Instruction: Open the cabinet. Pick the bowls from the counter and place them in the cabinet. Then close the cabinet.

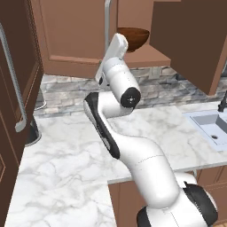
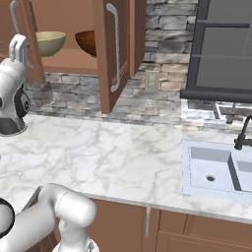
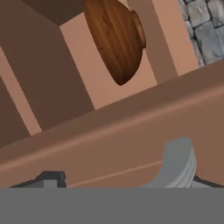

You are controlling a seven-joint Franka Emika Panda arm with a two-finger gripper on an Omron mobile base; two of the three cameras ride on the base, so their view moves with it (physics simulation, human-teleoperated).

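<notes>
1. The cabinet (image 2: 74,64) stands open above the bench (image 2: 123,157); its right door (image 2: 115,54) swings out toward the room, its silver handle (image 2: 114,47) facing right.
2. Both bowls sit on the cabinet shelf: the beige bowl (image 2: 49,43) to the left, the brown bowl (image 2: 86,43) just beside it to the right, apart from each other.
3. In the left base view the brown bowl (image 1: 133,38) shows just past the top of the arm, on the shelf edge.
4. The tool (image 2: 18,47) is raised in front of the cabinet's left door, left of the beige bowl and near it, with the door's edge and handle (image 3: 177,164) close before it.
5. The hand view looks past that door into the cabinet, where the brown bowl (image 3: 116,39) lies well beyond the tips.
6. The tool holds nothing; how wide its jaws stand I cannot tell.
7. A sink (image 2: 216,172) is set in the bench to the right, with a dark tap (image 2: 242,135) behind it.
8. A stone wall (image 2: 162,64) backs the bench; a black-framed unit (image 2: 221,49) hangs at the upper right.
9. A darker tall door (image 1: 13,88) with a curved handle stands at the left.
</notes>
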